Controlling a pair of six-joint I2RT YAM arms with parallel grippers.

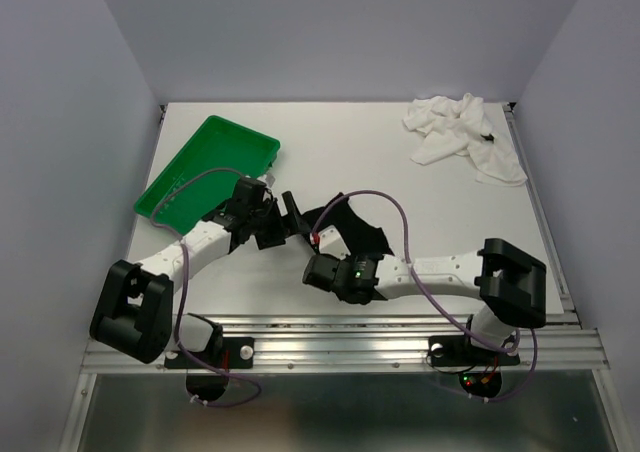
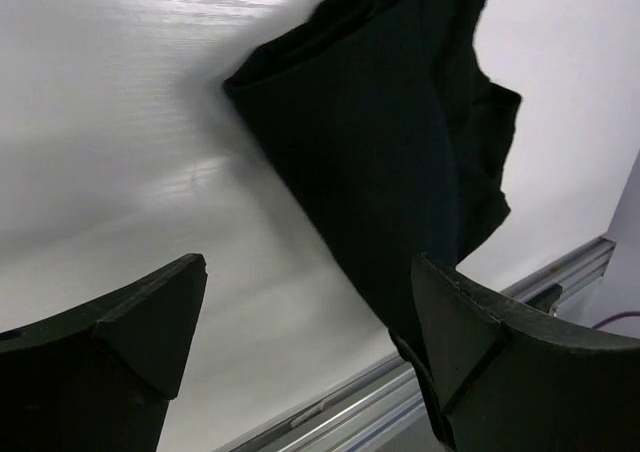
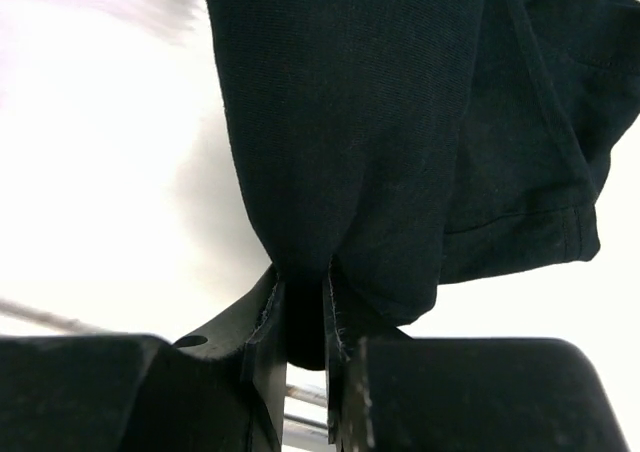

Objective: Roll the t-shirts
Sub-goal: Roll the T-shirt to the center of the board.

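The black t-shirt lies crumpled on the white table between the two arms. It also shows in the left wrist view and the right wrist view. My right gripper is shut on a pinched fold of the black t-shirt at its near edge, and shows in the top view. My left gripper is open and empty just left of the cloth, its right finger next to the shirt's edge; it shows in the top view. The white t-shirt lies bunched at the far right corner.
A green plastic tray sits tilted at the far left, close behind my left arm. The metal rail runs along the near table edge. White walls enclose the table on three sides.
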